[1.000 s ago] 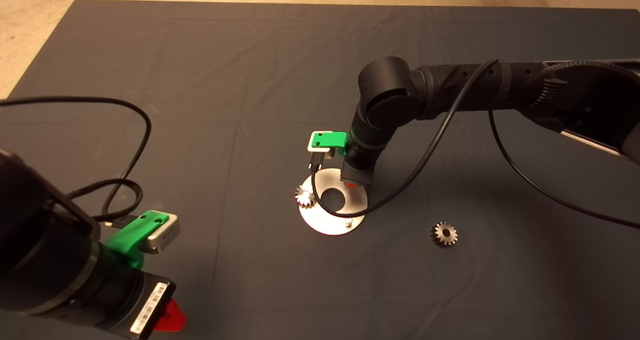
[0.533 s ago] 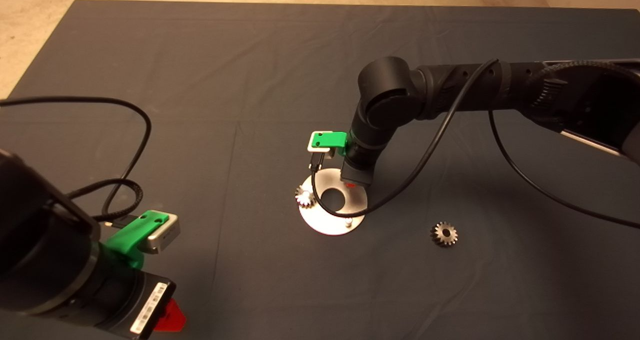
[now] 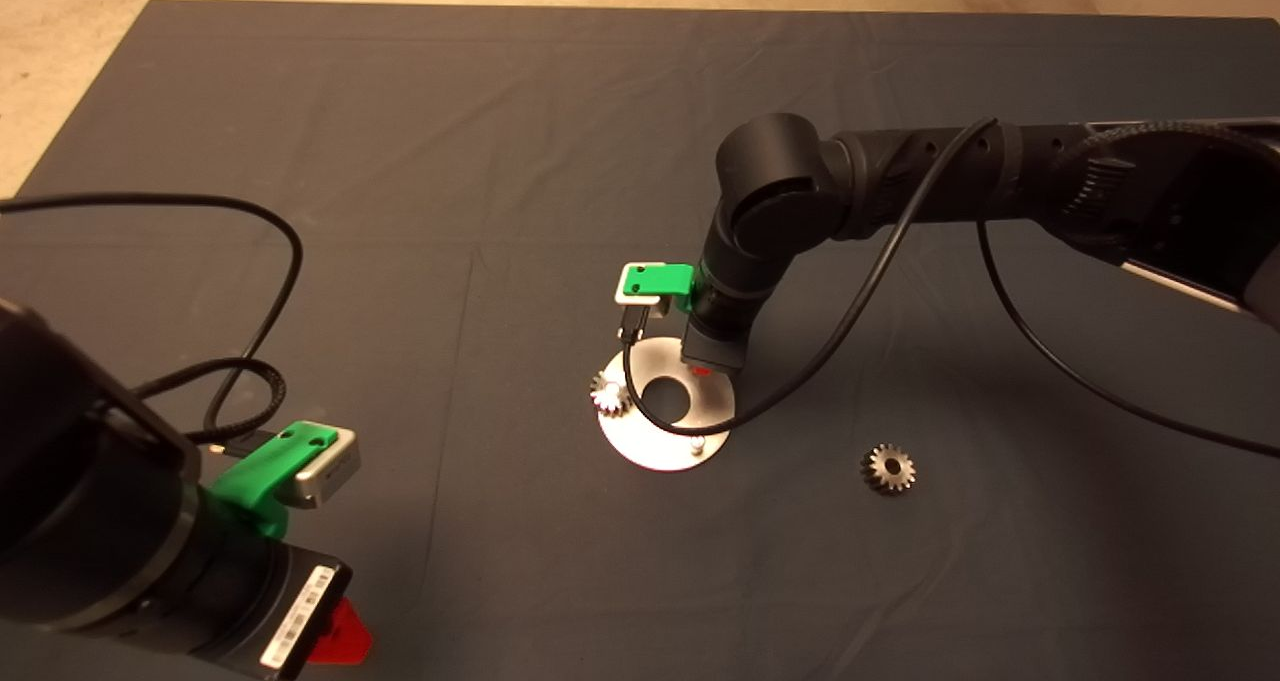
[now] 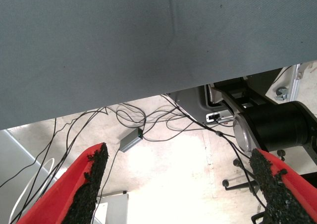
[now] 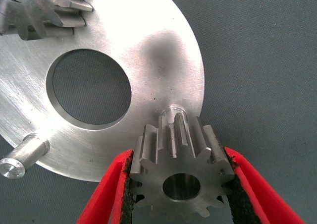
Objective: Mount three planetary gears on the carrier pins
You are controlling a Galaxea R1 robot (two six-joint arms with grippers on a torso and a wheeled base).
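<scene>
The shiny round disc [image 3: 660,439] with a large centre hole lies mid-mat. One planetary gear [image 3: 608,394] sits on its left pin. A bare carrier pin [image 3: 694,447] stands at the disc's near edge. A third gear [image 3: 888,467] lies loose on the mat to the right. My right gripper [image 3: 705,369] hangs over the disc's far right edge. In the right wrist view it [image 5: 179,184] is shut on a gear [image 5: 181,177], held just above a pin [image 5: 173,110]. That view also shows the disc [image 5: 158,50], the seated gear [image 5: 42,8] and the bare pin [image 5: 22,157]. My left gripper [image 3: 340,633] is parked at the lower left.
The right arm's black cable [image 3: 680,426] loops over the disc. Another cable [image 3: 230,291] lies on the mat at the left. The left wrist view looks past the mat's edge [image 4: 148,92] at floor cables and a chair base.
</scene>
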